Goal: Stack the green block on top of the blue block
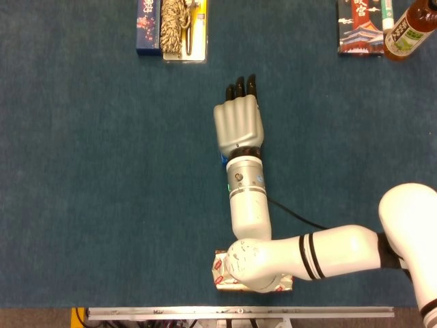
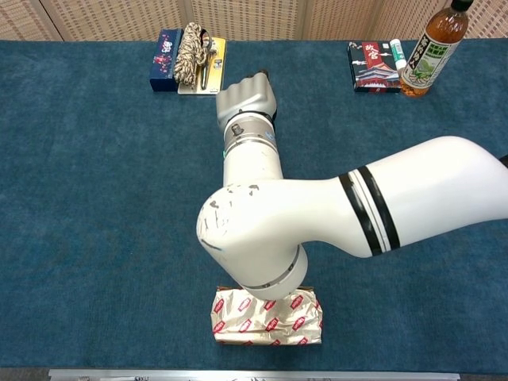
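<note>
My right hand [image 1: 239, 126] lies flat over the middle of the table, back upward, its dark fingertips pointing away from me. In the chest view the same right hand [image 2: 248, 99] shows at the end of the white forearm. Only a thin sliver of the blue block [image 1: 223, 160] peeks out at the left of the wrist; the hand and wrist cover the remainder. No green block shows in either view. Whatever is under the palm is hidden. My left hand is outside both views.
A foil-wrapped pack [image 2: 266, 317] lies near the front edge, partly under the right elbow. At the back left are a dark blue box [image 1: 147, 26] and a rope bundle on a yellow card [image 1: 179, 27]. At the back right stand a printed box [image 1: 358, 27] and a bottle [image 1: 408, 31].
</note>
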